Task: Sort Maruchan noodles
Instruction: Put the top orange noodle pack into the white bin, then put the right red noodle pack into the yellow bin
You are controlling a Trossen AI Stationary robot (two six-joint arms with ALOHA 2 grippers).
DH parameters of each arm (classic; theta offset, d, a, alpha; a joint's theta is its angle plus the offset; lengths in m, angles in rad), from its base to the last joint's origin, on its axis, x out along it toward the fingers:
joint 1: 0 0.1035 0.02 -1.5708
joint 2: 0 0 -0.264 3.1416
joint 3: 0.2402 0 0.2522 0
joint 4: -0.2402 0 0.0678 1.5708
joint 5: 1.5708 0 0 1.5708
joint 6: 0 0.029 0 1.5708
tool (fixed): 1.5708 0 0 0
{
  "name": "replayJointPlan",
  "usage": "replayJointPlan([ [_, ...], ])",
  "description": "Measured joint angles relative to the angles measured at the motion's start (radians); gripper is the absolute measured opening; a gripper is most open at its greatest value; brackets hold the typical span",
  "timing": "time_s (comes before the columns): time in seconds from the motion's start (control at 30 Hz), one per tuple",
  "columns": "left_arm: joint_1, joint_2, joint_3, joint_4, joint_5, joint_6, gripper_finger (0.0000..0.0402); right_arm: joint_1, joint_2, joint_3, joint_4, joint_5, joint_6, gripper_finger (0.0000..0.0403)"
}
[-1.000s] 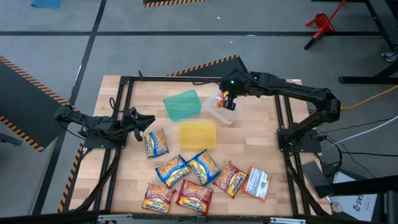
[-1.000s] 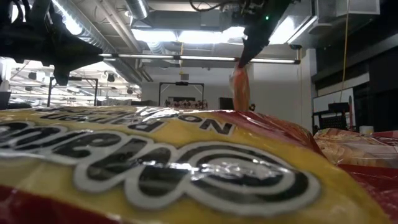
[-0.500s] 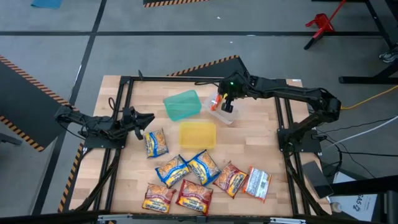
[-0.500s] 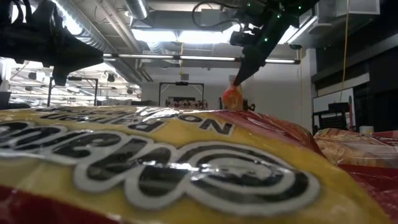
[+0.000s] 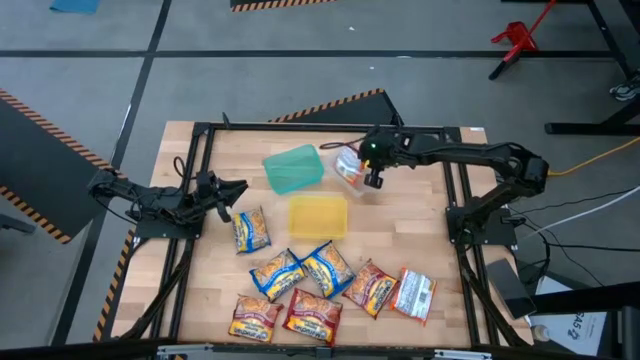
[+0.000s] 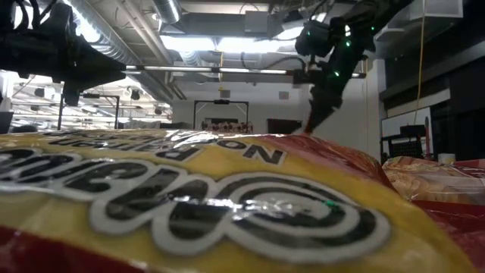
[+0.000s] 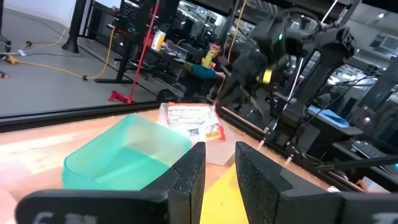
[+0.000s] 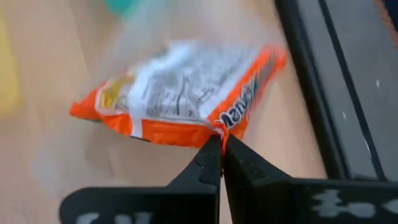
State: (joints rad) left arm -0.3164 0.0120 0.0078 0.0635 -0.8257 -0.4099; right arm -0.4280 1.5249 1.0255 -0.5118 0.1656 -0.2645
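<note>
From above, the right gripper (image 5: 373, 180) sits upper centre, pinching an orange noodle packet (image 5: 350, 168) over a clear tray (image 5: 358, 186). The left gripper (image 5: 233, 193), jaws narrowly apart and holding nothing, waits at mid-left. Seven more packets (image 5: 300, 285) lie in the lower half.

At table level, a yellow packet (image 6: 189, 205) fills the frame.

The right wrist camera shows closed fingers (image 8: 211, 163) clamping the packet's (image 8: 180, 93) edge.

Layout around the yellow container (image 5: 318, 216)

My right gripper (image 5: 375, 181) pinches a packet (image 5: 349, 168) behind-right of it; teal container (image 5: 293, 169) behind-left; six packets (image 5: 325, 285) lie before it, one to its left.
</note>
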Motion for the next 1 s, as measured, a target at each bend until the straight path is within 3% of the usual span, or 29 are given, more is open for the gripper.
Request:
replayJointPlan([
  [0.17,0.000,0.000,0.000,0.000,0.000,-0.023,0.0082,0.001,0.000,-0.016,-0.037,0.027,0.015,0.0020],
  [0.43,0.000,0.000,0.000,-0.001,-0.014,-0.026,0.0082,0.002,-0.001,-0.010,-0.119,0.017,0.034,0.0144],
  [0.6,0.000,0.000,0.000,-0.002,-0.020,-0.026,0.0082,0.002,-0.014,0.041,-0.119,0.021,0.032,0.0192],
  [0.83,0.000,0.000,0.000,-0.003,-0.022,-0.030,0.0082,0.002,0.008,0.058,-0.037,0.015,0.045,0.0194],
  [1.0,0.000,0.000,0.000,-0.003,-0.022,-0.033,0.0082,0.003,0.024,0.058,-0.034,-0.096,0.082,0.0185],
])
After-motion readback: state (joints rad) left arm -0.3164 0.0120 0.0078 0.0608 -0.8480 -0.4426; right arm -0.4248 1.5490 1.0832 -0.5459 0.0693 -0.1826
